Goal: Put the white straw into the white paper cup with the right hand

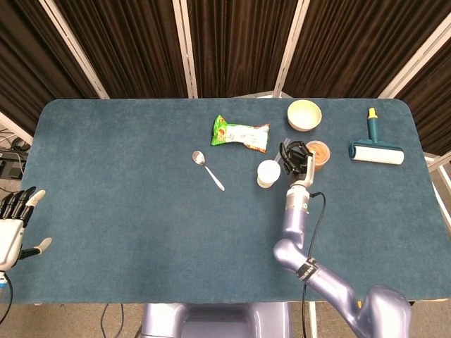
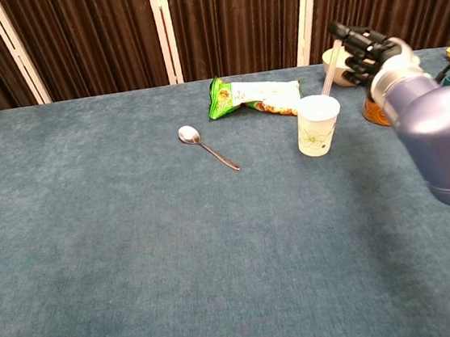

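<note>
Head view, right hand: the right hand (image 1: 297, 156) sits just right of the white paper cup (image 1: 268, 172), fingers beside the white straw (image 1: 282, 158), pretty clearly no longer grasping it.
Head view, straw: only a short pale bit shows between hand and cup, so the tilt is hard to read from up here.
Head view, left hand: the left hand (image 1: 14, 224) is way off at the near left table edge, fingers spread, holding nothing.
Head view, other stuff: spoon (image 1: 208, 169), green snack packet (image 1: 240, 132), cream bowl (image 1: 304, 115), orange cup (image 1: 318, 153), lint roller (image 1: 377, 149), all on the blue table (image 1: 113, 176).
Chest view, straw: the straw's (image 2: 330, 75) long axis runs steep, top leaning right toward the hand (image 2: 364, 47), bottom end well down inside the cup.
Chest view, doing it well: probably best to draw the hand away without knocking the straw, else it could tip the light cup.
</note>
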Robot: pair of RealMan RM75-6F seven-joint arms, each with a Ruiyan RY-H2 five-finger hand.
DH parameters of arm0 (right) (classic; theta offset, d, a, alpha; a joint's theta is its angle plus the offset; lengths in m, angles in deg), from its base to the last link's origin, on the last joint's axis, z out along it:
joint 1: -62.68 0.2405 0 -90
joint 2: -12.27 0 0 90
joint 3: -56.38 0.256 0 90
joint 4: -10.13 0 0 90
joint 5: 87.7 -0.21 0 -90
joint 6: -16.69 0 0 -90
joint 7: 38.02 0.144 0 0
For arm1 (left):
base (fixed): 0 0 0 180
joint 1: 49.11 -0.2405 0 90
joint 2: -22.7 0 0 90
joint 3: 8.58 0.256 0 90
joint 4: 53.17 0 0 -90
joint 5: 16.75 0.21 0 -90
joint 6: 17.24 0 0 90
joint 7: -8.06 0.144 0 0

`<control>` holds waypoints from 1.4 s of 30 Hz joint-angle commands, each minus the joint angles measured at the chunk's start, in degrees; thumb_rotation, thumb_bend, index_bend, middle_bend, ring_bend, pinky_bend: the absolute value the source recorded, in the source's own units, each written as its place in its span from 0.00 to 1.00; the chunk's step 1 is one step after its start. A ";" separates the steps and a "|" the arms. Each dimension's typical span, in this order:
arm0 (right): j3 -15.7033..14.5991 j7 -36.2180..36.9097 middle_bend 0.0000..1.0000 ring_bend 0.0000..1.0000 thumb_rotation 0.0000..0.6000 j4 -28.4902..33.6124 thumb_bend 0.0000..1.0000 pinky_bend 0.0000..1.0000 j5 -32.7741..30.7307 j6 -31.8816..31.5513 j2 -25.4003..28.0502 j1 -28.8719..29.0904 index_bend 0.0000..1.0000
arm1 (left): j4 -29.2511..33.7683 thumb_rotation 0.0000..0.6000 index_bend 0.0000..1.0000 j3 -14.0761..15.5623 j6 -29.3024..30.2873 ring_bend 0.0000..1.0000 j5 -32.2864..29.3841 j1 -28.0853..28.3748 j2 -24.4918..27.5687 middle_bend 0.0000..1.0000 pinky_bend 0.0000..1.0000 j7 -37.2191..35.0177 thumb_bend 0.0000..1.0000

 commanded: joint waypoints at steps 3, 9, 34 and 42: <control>-0.91 -1.49 1.00 0.99 1.00 8.41 0.25 0.96 2.81 -5.16 4.96 -5.95 0.65 | -0.13 1.00 0.08 0.05 0.07 0.00 0.25 -0.01 -0.02 0.00 0.00 -0.35 0.23; -3.11 -9.17 1.00 0.91 1.00 17.00 0.24 0.88 9.41 -10.34 14.44 -11.13 0.56 | -0.31 1.00 0.08 0.17 0.23 0.00 0.68 -0.03 -0.03 0.00 0.00 -0.72 0.23; -33.44 -38.69 0.00 0.00 1.00 38.10 0.10 0.00 30.89 -5.06 52.90 -31.72 0.00 | -0.32 1.00 0.08 0.36 -0.10 0.00 1.12 0.17 0.25 0.00 0.00 -0.88 0.23; -33.38 -47.17 0.00 0.00 1.00 37.46 0.09 0.00 29.37 -12.80 50.90 -33.56 0.00 | -0.70 1.00 0.08 0.57 -0.19 0.00 1.72 0.29 0.46 0.00 0.00 -1.71 0.23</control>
